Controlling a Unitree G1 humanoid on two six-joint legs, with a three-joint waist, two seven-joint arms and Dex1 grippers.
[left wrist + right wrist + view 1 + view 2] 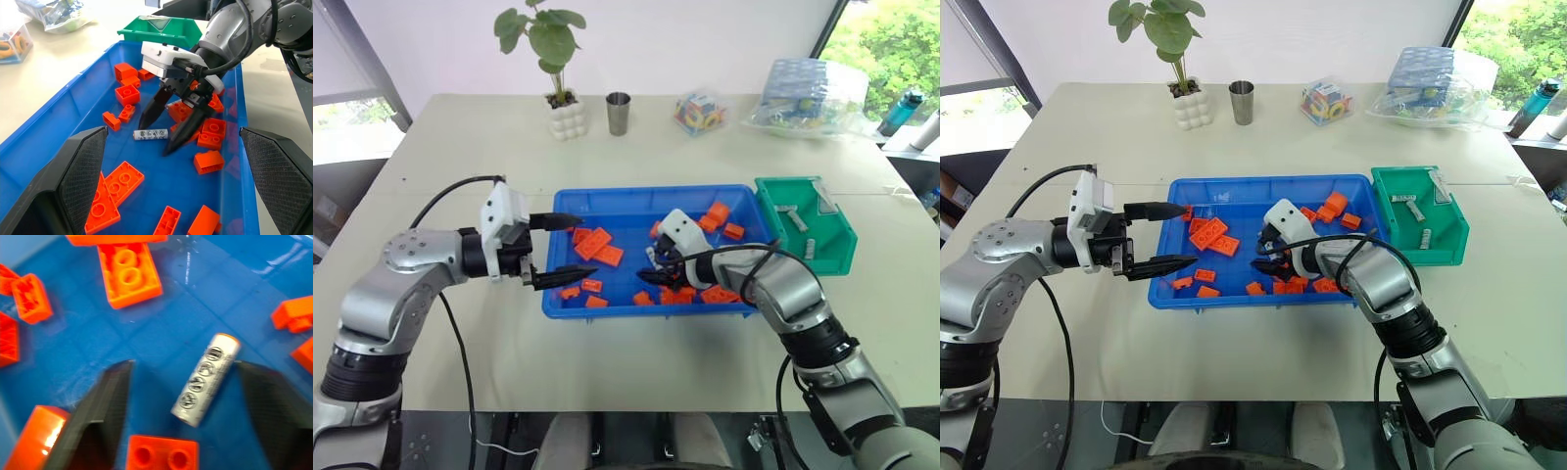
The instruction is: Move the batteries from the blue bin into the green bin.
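Two batteries are seen lying flat on the floor of the blue bin [607,199], among scattered orange bricks [593,243], near the middle of the bin's length. In the head views one is hidden behind the right claw [159,135]; it is made out clearly only in the two wrist views. The right claw is lowered into the blue bin with its two fingers parted on either side of that battery, not yet touching it as far as can be told; nothing is gripped. The left claw [574,249] is held level over the blue bin's opposite end, wide open and empty, its fingers [78,176] cut off by the lower edge of the left wrist view. The green bin stands just beside the blue bin, toward the tabletop's right edge, and a few grey batteries [794,218] are seen inside it from the head views, though their number is hard to make out. Along the tabletop's [450,157] far edge a potted plant [564,106], a metal cup [619,113], a small clear box of coloured pieces [700,113] and a plastic bag [808,96] are set well apart from the bins.
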